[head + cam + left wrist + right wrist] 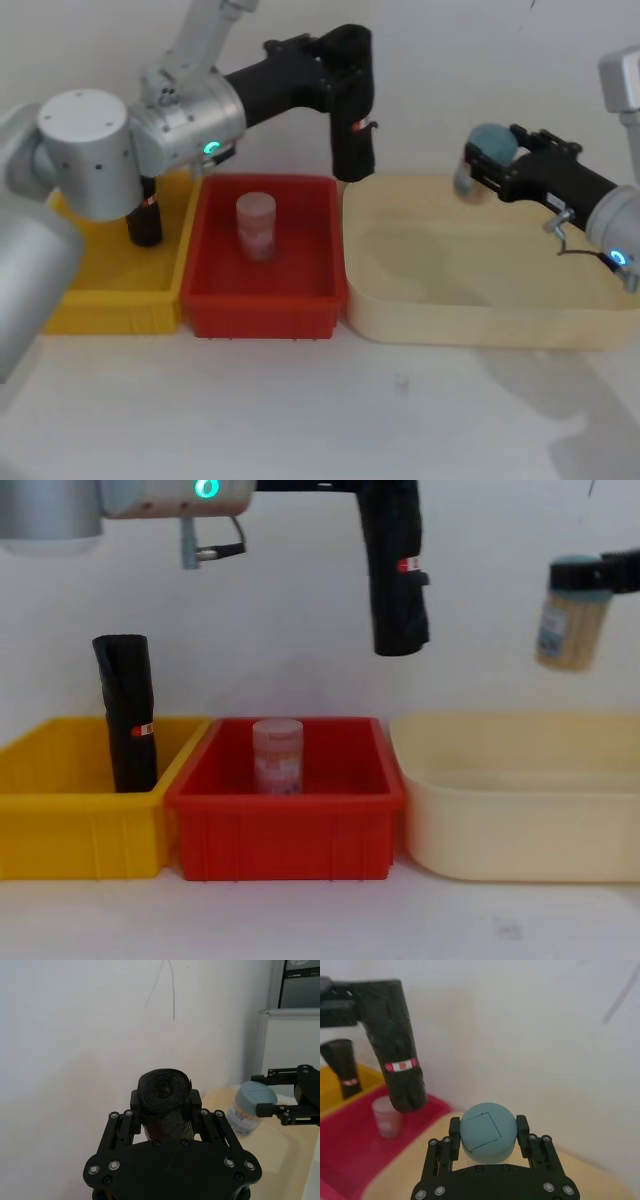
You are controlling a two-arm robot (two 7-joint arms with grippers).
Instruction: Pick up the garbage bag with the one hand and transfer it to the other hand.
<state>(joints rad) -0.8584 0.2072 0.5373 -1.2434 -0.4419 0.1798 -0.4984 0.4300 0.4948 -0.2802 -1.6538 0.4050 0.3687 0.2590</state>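
The garbage bag (352,130), a tall black roll with a red-and-white label, hangs upright in the air above the seam between the red bin and the cream tub. My left gripper (345,52), on the green-lit arm, is shut on its top end; the left wrist view shows the roll (165,1091) clamped between the fingers (134,1105). From the chest, the roll (396,580) hangs high above the bins. To its right, my right gripper (478,160), on the blue-lit arm, is opening around a blue-lidded jar (490,143) over the cream tub.
A second black roll (128,715) stands upright in the yellow bin (70,835). A translucent pink cup (277,757) stands in the red bin (285,840). The cream tub (520,850) lies to the right. A white wall stands close behind.
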